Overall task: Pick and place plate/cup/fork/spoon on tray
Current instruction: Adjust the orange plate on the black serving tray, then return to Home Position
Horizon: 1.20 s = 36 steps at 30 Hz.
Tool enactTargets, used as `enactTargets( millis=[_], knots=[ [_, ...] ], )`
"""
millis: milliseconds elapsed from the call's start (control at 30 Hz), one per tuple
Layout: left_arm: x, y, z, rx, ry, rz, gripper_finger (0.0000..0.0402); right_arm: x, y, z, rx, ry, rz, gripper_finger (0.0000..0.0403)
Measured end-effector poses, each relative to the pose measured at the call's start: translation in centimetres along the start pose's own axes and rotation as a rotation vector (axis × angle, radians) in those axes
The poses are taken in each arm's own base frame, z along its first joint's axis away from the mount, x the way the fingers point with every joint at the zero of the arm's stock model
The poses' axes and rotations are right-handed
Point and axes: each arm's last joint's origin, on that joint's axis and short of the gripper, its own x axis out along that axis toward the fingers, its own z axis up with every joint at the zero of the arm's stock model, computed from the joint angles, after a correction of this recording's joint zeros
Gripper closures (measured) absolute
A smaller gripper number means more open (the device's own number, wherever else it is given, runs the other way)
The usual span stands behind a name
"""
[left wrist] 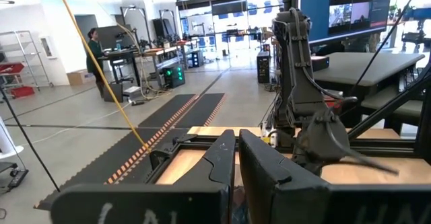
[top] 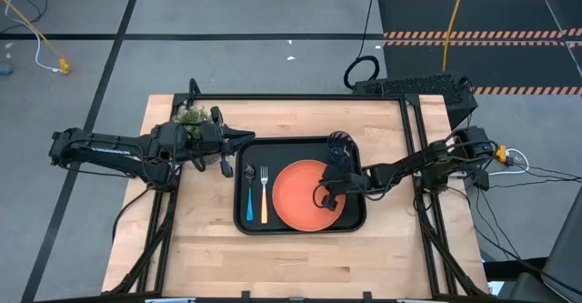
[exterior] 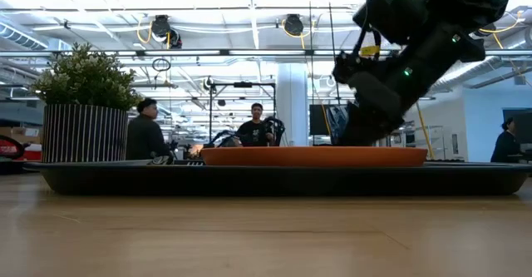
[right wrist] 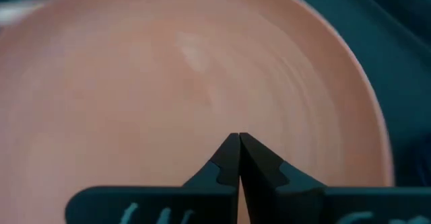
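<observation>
Right claw (top: 320,196) hovering, fingers together, empty, over plate (top: 296,196) — cup (top: 339,145) sitting just behind it on tray (top: 359,221), nearer right arm.

Spoon (top: 248,194), fork (top: 265,195) and plate (top: 307,195) lie left to right on tray (top: 356,221)

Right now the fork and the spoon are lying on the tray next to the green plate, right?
Almost. The plate is orange, not green, as the high view shows. The fork and the spoon do lie side by side on the tray, to one side of the plate.
</observation>
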Motion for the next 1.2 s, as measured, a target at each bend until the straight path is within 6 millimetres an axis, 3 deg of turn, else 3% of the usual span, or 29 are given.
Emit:
enactTargets(
  millis=[833, 1200],
  knots=[
    [0.1, -0.1, -0.4, 0.021, 0.036, -0.008, 0.0376, -1.0, 1.7, 1.8, -0.086, -0.148, 0.224, 0.0403],
    [0.0, -0.1, -0.5, 0.032, 0.045, -0.015, 0.0376, -1.1, 1.8, 2.2, -0.152, -0.196, 0.233, 0.0403]
  ],
)
